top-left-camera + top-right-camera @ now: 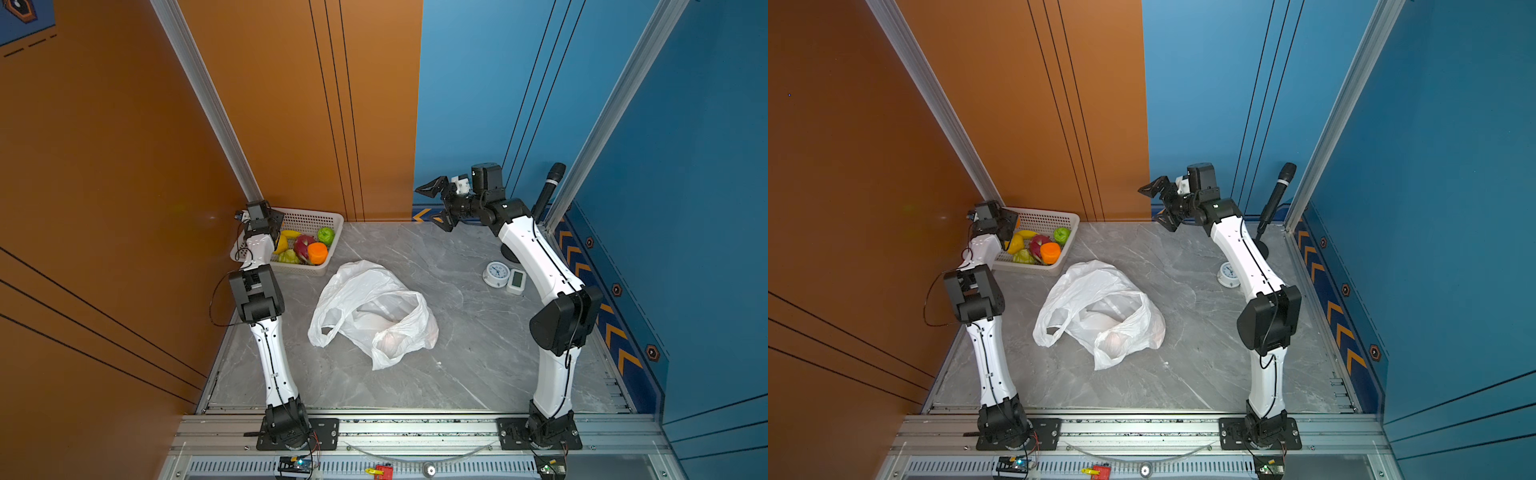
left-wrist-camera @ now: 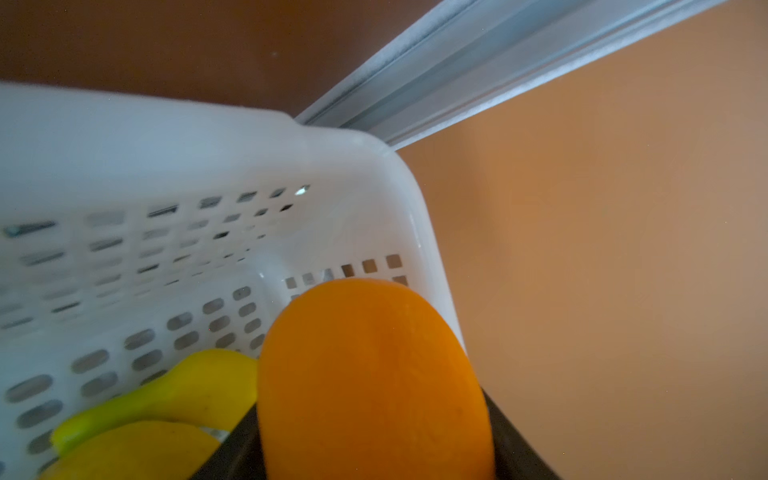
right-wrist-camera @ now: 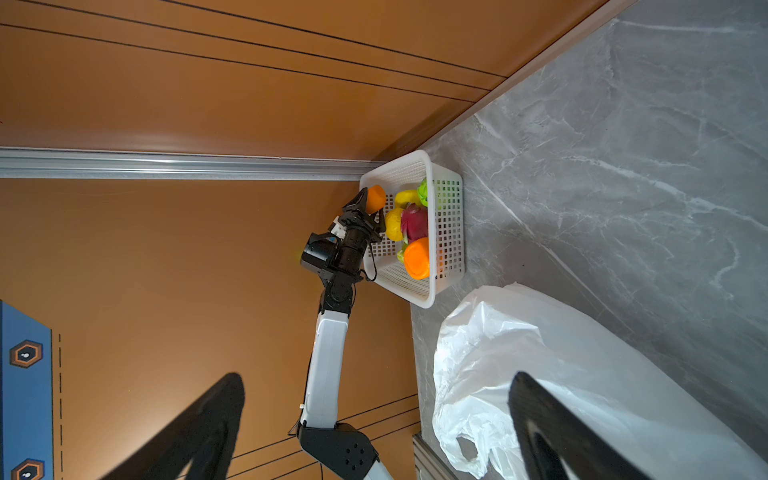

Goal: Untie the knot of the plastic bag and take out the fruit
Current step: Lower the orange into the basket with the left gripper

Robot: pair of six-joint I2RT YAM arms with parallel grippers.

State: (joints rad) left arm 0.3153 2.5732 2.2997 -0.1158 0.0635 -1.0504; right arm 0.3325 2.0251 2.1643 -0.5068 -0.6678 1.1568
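Over on the left, the left gripper [image 3: 371, 206] hangs above the back corner of the white perforated plastic basket [image 1: 320, 216]. Its jaws are clasped on a round orange fruit [image 2: 374, 386] that is not yet set down. In the basket beneath it lie a curved yellow banana [image 1: 289, 234], a plump yellow fruit [image 1: 281, 245], a pink-red dragon fruit [image 1: 303, 246], a round green fruit [image 1: 326, 235], a second orange fruit [image 1: 318, 252] and a yellow-green one [image 1: 288, 257]. By the look of it, most of the unloading is done, and the step in hand is dropping this orange in with the rest.

In the middle of the grey marble-patterned tabletop [image 1: 457, 353], just in front of the basket, the thin translucent white plastic bag [image 1: 365, 291] lies slumped with its mouth gaping. Its handle loops hang loose and I see no knot, so the untying looks finished. A pale rounded shape [image 1: 390, 340] shows faintly through the plastic at the near end. I can't tell what it is, but I'd guess one piece is left to fetch.

To the right, the right gripper [image 1: 430, 205] is raised near the back wall, jaws spread wide and empty, well apart from the bag.
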